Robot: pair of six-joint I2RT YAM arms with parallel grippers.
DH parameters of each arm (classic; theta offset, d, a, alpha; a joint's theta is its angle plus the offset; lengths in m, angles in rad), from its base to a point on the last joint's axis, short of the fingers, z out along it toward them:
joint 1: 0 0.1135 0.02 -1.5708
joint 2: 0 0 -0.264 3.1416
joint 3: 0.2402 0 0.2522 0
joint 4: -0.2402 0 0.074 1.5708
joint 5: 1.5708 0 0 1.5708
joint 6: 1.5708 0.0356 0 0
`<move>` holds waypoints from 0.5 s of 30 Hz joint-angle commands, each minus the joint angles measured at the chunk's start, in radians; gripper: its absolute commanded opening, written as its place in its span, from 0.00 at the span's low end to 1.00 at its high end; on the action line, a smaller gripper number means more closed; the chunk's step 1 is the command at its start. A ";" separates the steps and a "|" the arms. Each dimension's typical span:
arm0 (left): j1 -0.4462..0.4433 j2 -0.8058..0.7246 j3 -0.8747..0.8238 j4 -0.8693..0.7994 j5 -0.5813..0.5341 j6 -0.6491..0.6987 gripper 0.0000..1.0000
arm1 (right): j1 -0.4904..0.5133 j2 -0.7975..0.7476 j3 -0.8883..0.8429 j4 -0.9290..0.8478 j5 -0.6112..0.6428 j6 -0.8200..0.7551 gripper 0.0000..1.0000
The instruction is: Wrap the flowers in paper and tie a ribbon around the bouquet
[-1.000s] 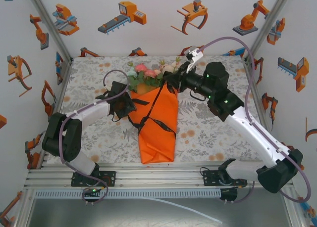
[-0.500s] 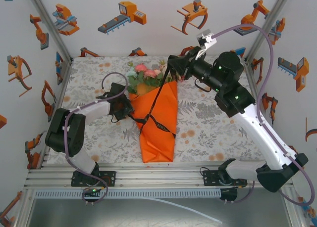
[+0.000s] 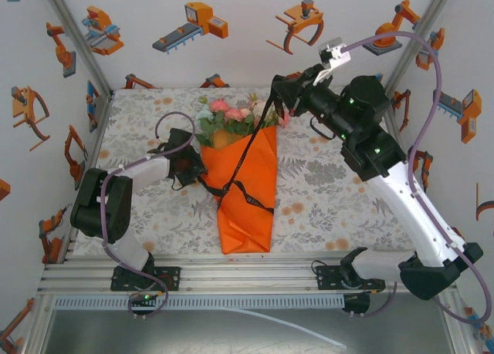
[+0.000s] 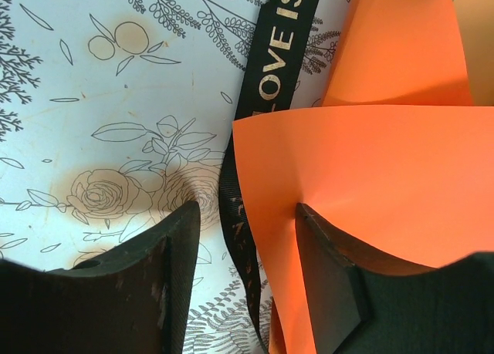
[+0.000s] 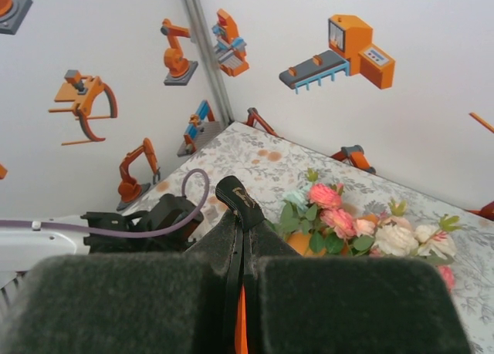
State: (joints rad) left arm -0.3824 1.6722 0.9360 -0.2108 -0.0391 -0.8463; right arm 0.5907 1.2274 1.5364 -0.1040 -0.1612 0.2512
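Watching from overhead, I see my right hand [image 3: 279, 89] has risen up and back from the blooms, clenched on the long black lettered ribbon [image 3: 248, 142]. That ribbon now runs taut down across the bright orange paper cone [image 3: 251, 203] of the bouquet lying on the floral-patterned counter [image 3: 332, 200], topped by pink, white and green artificial flowers [image 3: 231, 115]. My left hand [image 3: 193, 169] has stayed at the cone's left edge. Its wrist camera shows the jaws released, straddling ribbon and paper edge without pinching. The right wrist camera shows pads shut on a ribbon loop. I judge the tie is tightening, not yet knotted.
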 commanded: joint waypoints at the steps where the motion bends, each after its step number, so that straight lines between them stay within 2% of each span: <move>1: 0.011 0.026 -0.032 -0.012 -0.002 -0.014 0.51 | -0.031 -0.041 0.030 0.007 0.037 0.006 0.00; 10: 0.017 0.002 -0.056 0.015 0.004 -0.024 0.50 | -0.065 -0.070 -0.046 0.011 0.060 0.040 0.00; 15: 0.031 0.000 -0.056 -0.001 -0.003 -0.031 0.49 | -0.112 -0.083 -0.009 -0.010 0.092 0.046 0.00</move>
State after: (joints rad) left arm -0.3683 1.6672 0.9150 -0.1707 -0.0235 -0.8646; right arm 0.5030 1.1717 1.4986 -0.1238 -0.1066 0.2783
